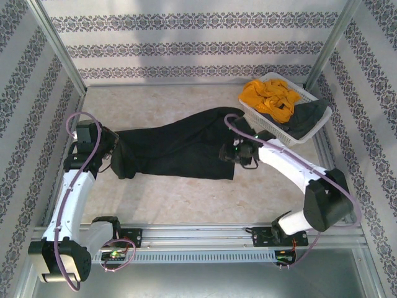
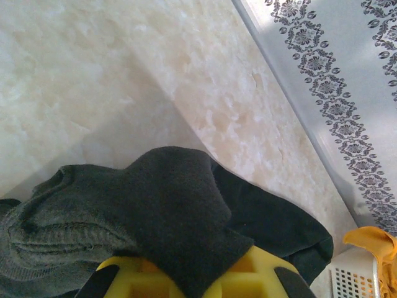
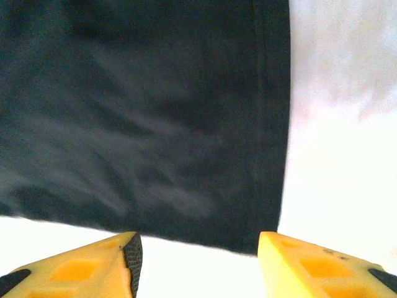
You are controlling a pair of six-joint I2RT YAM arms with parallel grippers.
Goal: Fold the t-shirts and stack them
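The black shirt lies stretched across the middle of the worktop, rumpled and not yet folded. My left pincer is pinching its left end; on the wrist camera, cloth bunches over the fingers. My right pincer hangs spread over the right hem, holding nothing. I'd call the job barely begun: nothing is stacked. The yellow shirt and grey shirt sit in the basket, just beside the black shirt's far right corner, which may crowd the fold.
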